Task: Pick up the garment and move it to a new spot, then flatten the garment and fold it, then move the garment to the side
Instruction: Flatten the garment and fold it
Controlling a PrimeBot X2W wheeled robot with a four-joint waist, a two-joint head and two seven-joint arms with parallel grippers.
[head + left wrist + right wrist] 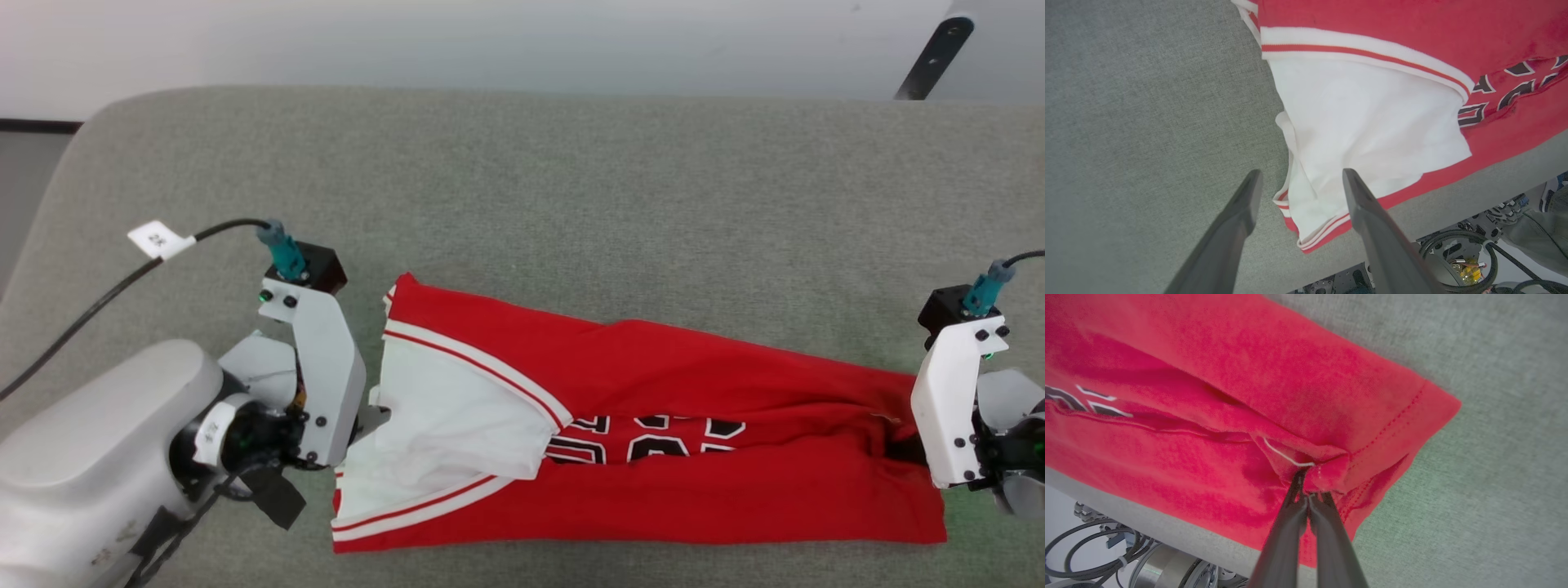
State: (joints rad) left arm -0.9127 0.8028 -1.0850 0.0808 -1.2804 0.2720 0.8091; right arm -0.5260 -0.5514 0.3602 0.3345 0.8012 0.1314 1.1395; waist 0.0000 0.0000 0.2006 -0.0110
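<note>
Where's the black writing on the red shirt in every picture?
Head view: black writing low in the middle, peeking from the fold.
Left wrist view: upper right edge, beside the white sleeve.
Right wrist view: far left edge.
Shared landmark: the red jersey on the grey padded surface.

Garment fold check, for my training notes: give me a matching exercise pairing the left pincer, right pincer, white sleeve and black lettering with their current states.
1. left pincer
2. right pincer
3. white sleeve
4. black lettering

A. shut on the red hem of the garment
B. partly hidden in a crease
C. open, gripping nothing
D. lying over the red body, at the robot's left end

Pairs: 1-C, 2-A, 3-D, 4-B
</note>
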